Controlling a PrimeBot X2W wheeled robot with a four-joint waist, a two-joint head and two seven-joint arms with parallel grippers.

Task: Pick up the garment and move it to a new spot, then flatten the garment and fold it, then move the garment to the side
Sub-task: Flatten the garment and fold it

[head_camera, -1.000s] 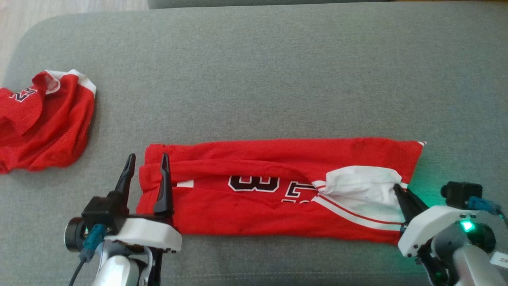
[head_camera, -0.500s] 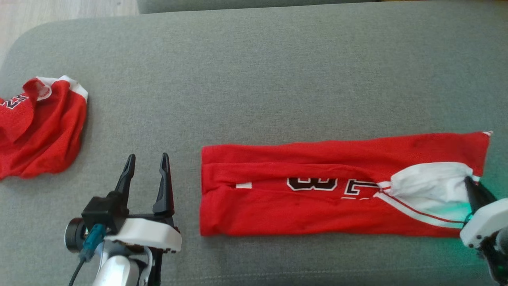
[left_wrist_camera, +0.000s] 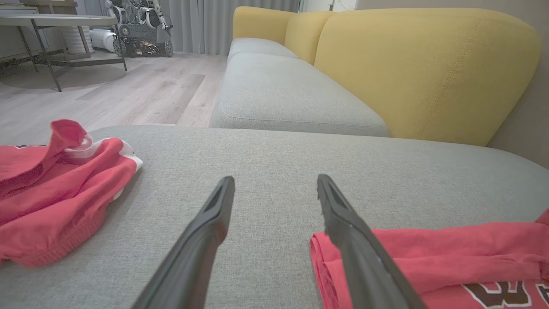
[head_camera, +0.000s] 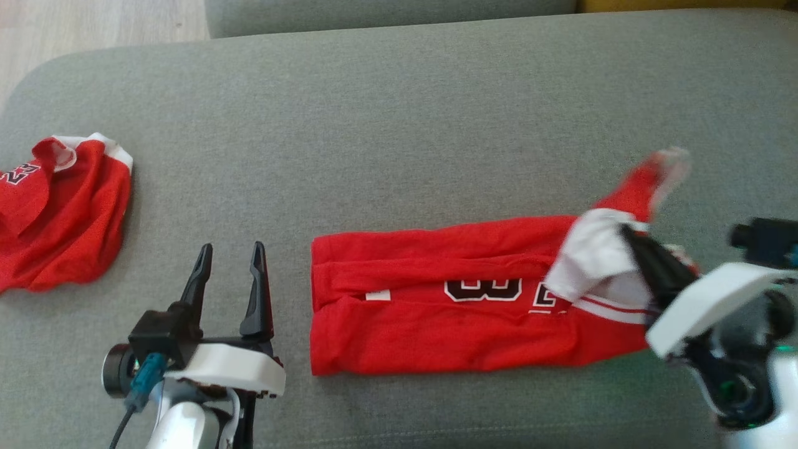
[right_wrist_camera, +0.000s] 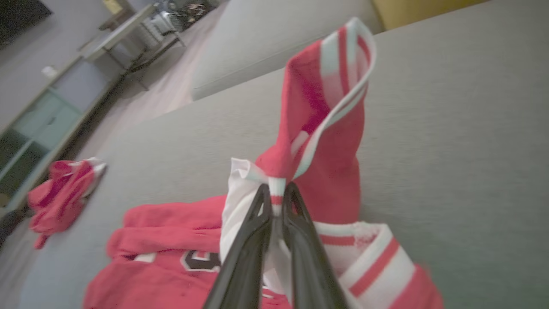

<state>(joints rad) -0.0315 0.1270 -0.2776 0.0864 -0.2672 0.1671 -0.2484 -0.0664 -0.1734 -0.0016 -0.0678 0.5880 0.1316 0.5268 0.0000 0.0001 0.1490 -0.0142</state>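
Left gripper (head_camera: 231, 247): two long tapered matte-black fingers (head_camera: 255, 299) on a black block, a rounded white wrist shell (head_camera: 227, 369), and a round black camera barrel (head_camera: 115, 369) with a teal connector (head_camera: 144, 376), a thin black cable (head_camera: 121, 426) and a pale forearm (head_camera: 181, 430). Right gripper (head_camera: 628, 232): same dark tapered shape, blurred, with a white angular cover (head_camera: 704, 299), a black camera block (head_camera: 764, 240) and a green light (head_camera: 726, 390) in a dark round joint.

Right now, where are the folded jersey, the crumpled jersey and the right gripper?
folded jersey (head_camera: 436, 337): head view, red panel below the number.
crumpled jersey (head_camera: 75, 212): head view, middle of the red heap.
right gripper (right_wrist_camera: 277, 193): right wrist view, between fingertips shut on the folded jersey's striped trim.
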